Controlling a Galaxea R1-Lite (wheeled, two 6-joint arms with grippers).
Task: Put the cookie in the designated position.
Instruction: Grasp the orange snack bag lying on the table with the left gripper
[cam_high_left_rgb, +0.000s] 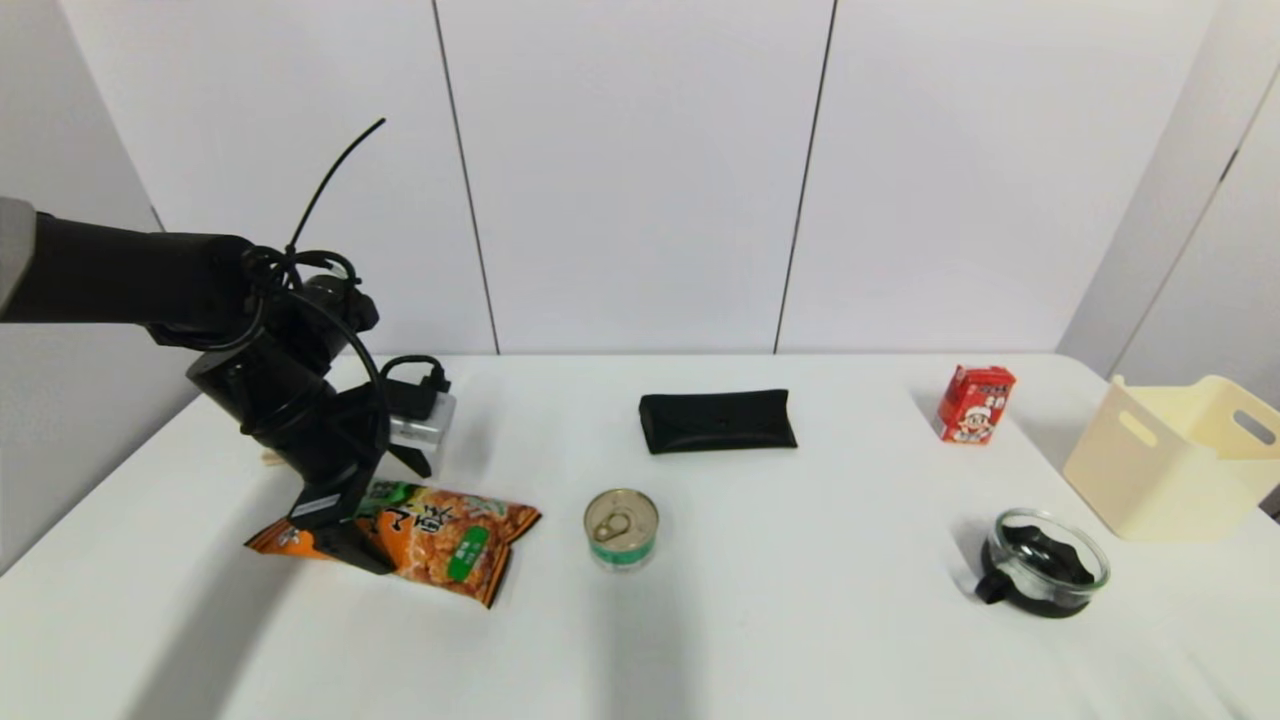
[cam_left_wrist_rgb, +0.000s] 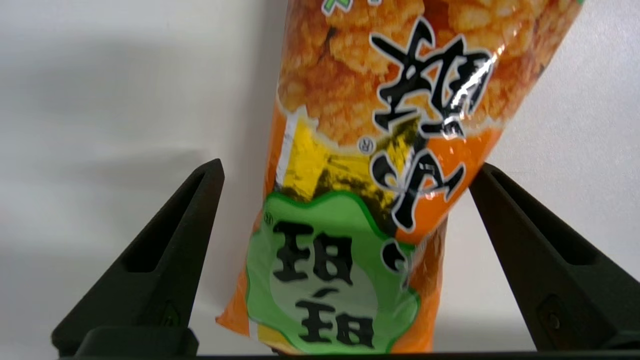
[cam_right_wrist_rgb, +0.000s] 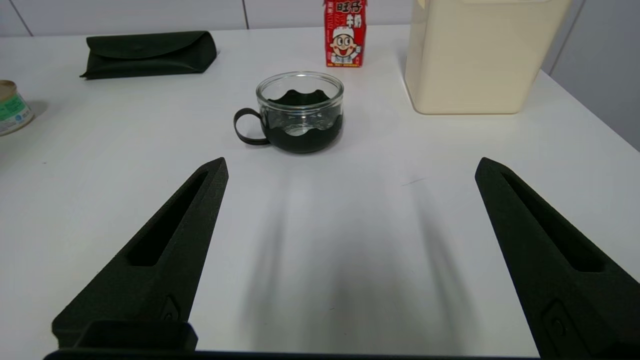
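Note:
The cookie (cam_high_left_rgb: 450, 540) is a crinkly orange foil bag with green label patches, lying flat on the white table at the front left. My left gripper (cam_high_left_rgb: 340, 540) is lowered over the bag's left end. In the left wrist view the cookie (cam_left_wrist_rgb: 370, 150) runs between the two black fingers of the left gripper (cam_left_wrist_rgb: 347, 166), which is open, with one finger on each side of the bag. Whether the fingers touch the foil I cannot tell. My right gripper (cam_right_wrist_rgb: 351, 162) hangs open over bare table on the right, with nothing between its fingers, and is out of the head view.
A green-labelled tin can (cam_high_left_rgb: 621, 527) stands just right of the bag. A black glasses case (cam_high_left_rgb: 717, 421) lies behind it. On the right are a red drink carton (cam_high_left_rgb: 974, 403), a glass cup with a black holder (cam_high_left_rgb: 1046, 562) and a cream bin (cam_high_left_rgb: 1180, 460).

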